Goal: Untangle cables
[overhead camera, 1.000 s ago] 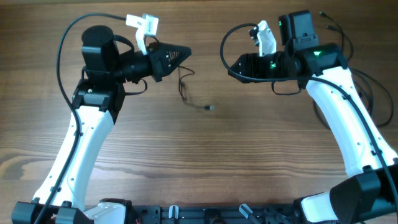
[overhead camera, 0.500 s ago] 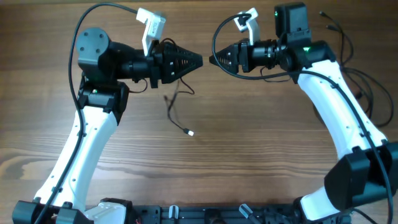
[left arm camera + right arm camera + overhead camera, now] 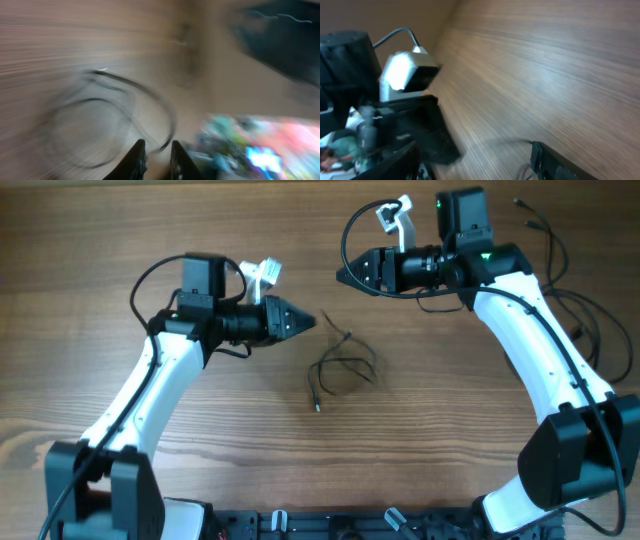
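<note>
A thin black cable (image 3: 345, 365) lies in loose loops on the wooden table (image 3: 450, 440), with a small plug end (image 3: 316, 408) toward the front. My left gripper (image 3: 313, 323) is raised, just left of the loops, and one strand runs up to its tips. In the blurred left wrist view the fingers (image 3: 136, 159) stand close together around the gripper's middle (image 3: 156, 150), and the cable (image 3: 161, 101) curves in between them. My right gripper (image 3: 343, 275) is raised behind the cable with its jaws wide apart and empty; it also shows in the right wrist view (image 3: 475, 150).
More dark cables (image 3: 585, 320) trail along the right side of the table behind my right arm. The left arm's white camera mount (image 3: 410, 70) shows close by in the right wrist view. A black rail (image 3: 320, 525) runs along the front edge.
The left gripper has opened and let go of the cable. The left gripper has dropped down and toward the front, and the cable now lies in loops on the table instead of hanging.
</note>
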`<action>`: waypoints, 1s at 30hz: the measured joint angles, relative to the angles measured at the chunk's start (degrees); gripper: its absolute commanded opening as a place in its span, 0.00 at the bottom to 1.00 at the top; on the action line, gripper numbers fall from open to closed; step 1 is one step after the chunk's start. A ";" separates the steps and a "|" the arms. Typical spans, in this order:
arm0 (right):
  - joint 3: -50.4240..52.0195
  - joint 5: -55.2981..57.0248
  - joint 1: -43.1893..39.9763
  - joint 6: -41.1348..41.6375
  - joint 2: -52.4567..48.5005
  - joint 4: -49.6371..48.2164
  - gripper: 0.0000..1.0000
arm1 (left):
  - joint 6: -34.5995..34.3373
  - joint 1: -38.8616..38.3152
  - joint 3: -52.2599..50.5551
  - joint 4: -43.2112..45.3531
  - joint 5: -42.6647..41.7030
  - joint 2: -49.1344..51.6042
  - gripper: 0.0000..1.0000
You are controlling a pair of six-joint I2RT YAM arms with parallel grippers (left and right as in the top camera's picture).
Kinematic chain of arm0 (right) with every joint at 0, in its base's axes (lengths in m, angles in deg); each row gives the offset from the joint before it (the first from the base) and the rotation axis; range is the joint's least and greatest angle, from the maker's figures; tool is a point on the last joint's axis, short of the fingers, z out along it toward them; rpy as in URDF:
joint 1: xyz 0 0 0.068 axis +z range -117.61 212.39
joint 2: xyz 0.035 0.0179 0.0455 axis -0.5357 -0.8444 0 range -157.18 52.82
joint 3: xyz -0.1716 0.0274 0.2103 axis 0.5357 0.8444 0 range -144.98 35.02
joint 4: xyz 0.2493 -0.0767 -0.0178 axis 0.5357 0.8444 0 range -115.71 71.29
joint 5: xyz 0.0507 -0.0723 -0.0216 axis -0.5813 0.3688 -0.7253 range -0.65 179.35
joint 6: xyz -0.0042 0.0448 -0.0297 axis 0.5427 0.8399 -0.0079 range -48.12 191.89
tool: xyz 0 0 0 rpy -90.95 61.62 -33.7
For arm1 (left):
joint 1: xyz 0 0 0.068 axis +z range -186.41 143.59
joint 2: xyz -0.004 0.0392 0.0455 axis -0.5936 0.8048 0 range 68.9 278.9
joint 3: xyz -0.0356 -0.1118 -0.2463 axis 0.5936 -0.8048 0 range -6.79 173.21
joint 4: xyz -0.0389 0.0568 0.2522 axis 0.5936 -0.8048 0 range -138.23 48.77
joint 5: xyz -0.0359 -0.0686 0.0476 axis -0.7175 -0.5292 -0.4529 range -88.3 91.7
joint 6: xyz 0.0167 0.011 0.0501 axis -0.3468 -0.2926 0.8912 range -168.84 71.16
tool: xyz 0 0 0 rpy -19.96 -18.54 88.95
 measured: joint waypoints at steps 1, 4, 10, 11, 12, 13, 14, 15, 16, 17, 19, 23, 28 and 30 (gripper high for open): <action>0.00 1.14 0.00 0.02 0.00 0.63 0.73 | 0.33 0.00 -0.09 -1.60 6.84 0.72 0.21; 0.00 3.08 0.00 0.17 0.00 1.66 0.72 | 0.81 -0.02 -0.20 -5.73 23.39 1.09 0.22; -0.02 10.91 0.37 -1.99 -0.04 12.94 0.73 | 1.31 0.00 -0.20 -9.25 39.60 1.09 0.27; 0.00 14.34 0.61 -2.21 -0.07 16.57 0.74 | 1.38 0.00 -0.20 -9.62 40.46 1.09 0.28; 0.00 18.05 0.83 -2.23 -0.17 20.06 0.75 | 1.42 0.00 -0.20 -10.38 41.05 1.09 0.30; -0.02 21.00 0.94 -2.21 -0.33 22.62 0.75 | 1.42 0.00 -0.20 -10.93 41.53 1.09 0.31; 0.02 25.05 0.98 -1.70 -0.39 26.21 0.77 | 1.40 0.00 -0.17 -11.19 41.35 1.09 0.32; 0.07 27.82 0.98 -1.22 -0.48 28.24 0.77 | 1.40 0.00 -0.20 -11.82 40.59 1.09 0.32; 0.07 31.56 0.98 -0.39 -0.57 30.36 0.78 | 1.42 -0.02 -0.20 -11.85 39.69 1.09 0.32; 0.07 35.26 0.98 0.96 -0.61 32.65 0.78 | 1.42 -0.07 -0.20 -11.98 38.56 1.09 0.33; 0.07 40.26 0.98 2.84 -0.63 34.73 0.80 | 1.42 -0.66 -0.20 -11.96 37.38 1.25 0.34; 0.07 44.72 0.98 5.86 -0.66 36.17 0.80 | 1.44 -4.70 -0.20 -10.58 36.39 3.78 0.39; 0.07 45.99 0.98 9.86 -0.66 36.72 0.80 | 1.42 -11.69 -0.20 -9.18 35.34 7.23 0.40; 0.07 47.28 0.98 11.39 -0.66 36.24 0.80 | 0.68 -14.43 -0.20 -8.22 33.38 7.26 0.46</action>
